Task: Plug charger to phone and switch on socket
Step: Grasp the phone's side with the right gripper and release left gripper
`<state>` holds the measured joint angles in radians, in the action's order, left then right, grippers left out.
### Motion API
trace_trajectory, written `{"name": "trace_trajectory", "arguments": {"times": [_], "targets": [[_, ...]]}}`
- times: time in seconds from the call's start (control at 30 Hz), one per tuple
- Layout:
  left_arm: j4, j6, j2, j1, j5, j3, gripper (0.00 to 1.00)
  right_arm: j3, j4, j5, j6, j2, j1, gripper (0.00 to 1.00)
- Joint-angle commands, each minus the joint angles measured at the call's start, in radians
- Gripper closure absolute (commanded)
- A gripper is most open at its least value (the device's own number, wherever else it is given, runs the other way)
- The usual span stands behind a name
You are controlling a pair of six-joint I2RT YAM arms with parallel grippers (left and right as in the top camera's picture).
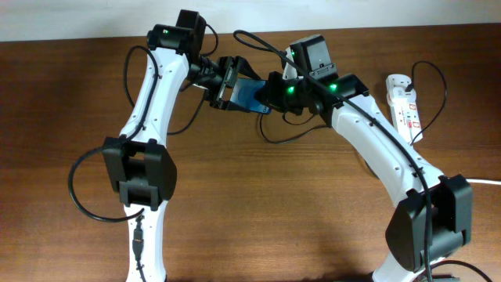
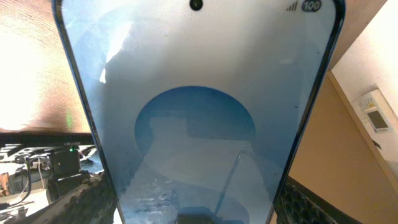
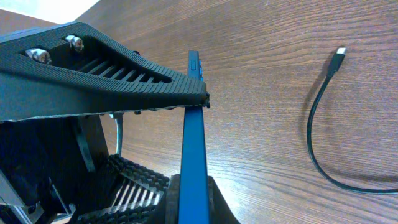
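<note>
The phone (image 1: 249, 95) is held up off the table (image 1: 258, 204) between the two arms, its blue screen tilted and partly visible from above. In the left wrist view that screen fills almost the whole picture, a darker blue oval at its middle and a small battery mark at its top corner. The left gripper (image 1: 229, 84) clasps the phone, with its ribbed fingers (image 2: 84, 199) pressed to the phone's two long edges near the lower end. On the other side of the phone is the right gripper (image 1: 272, 92). Its wrist view sees the phone edge-on as a thin blue line, and the tip of a left gripper finger (image 3: 124, 74) crosses that edge while the right gripper's own fingers sit at the bottom of the view. The right gripper's two fingers are closed and grip the phone. Farther from the phone, to its right in the right wrist view, the charger (image 3: 310, 134) lies loose on the wood in a curve. Its small plug (image 3: 338, 55) is free and well apart from the phone. Farthest from the phone, at the table's right side in the overhead view, lies the socket (image 1: 405, 106), a white strip with red markings.
</note>
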<state>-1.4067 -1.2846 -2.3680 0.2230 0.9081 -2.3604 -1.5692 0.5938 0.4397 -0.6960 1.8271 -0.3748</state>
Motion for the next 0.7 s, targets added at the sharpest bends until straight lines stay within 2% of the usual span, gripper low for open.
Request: {"name": "trace_trajectory", "arguments": {"times": [0.0,0.03,0.17,0.2,0.27,0.33,0.4,0.5,0.53,0.6,0.63,0.67], "targets": [[-0.002,-0.009,0.010,0.001,0.038,-0.027,0.91,-0.011,-0.007,0.041,-0.001,0.012,0.006,0.96],[-0.002,-0.009,0.010,0.001,0.037,-0.027,0.79,-0.011,-0.006,0.063,0.000,0.012,0.021,0.96],[-0.001,0.002,0.010,0.001,0.027,-0.027,0.57,-0.011,0.059,0.142,0.011,0.000,0.122,0.96],[0.000,0.002,0.010,0.001,0.026,-0.027,0.41,-0.011,0.079,0.162,0.036,-0.005,0.150,0.96],[0.013,0.002,0.010,0.001,0.026,-0.027,0.24,-0.012,0.111,0.183,0.057,-0.013,0.183,0.96],[0.039,0.002,0.010,0.001,0.027,-0.027,0.18,-0.012,0.129,0.186,0.080,-0.016,0.192,0.96],[0.050,0.002,0.010,0.001,0.027,-0.027,0.18,-0.012,0.128,0.186,0.082,-0.018,0.192,0.96],[0.074,0.028,0.010,0.001,0.026,-0.027,0.05,-0.012,0.128,0.186,0.082,-0.018,0.192,0.96],[0.091,0.056,0.010,0.001,0.026,-0.027,0.01,-0.012,0.128,0.185,0.082,-0.019,0.192,0.96],[0.098,0.116,0.010,0.001,0.026,-0.027,0.01,-0.014,0.124,0.185,0.082,-0.019,0.200,0.96],[0.119,0.199,0.010,-0.002,0.028,-0.027,0.01,-0.019,0.125,0.186,0.082,-0.022,0.219,0.96],[0.163,0.337,0.010,-0.004,0.047,-0.027,0.00,-0.020,0.124,0.193,0.082,-0.032,0.241,0.96]]}}
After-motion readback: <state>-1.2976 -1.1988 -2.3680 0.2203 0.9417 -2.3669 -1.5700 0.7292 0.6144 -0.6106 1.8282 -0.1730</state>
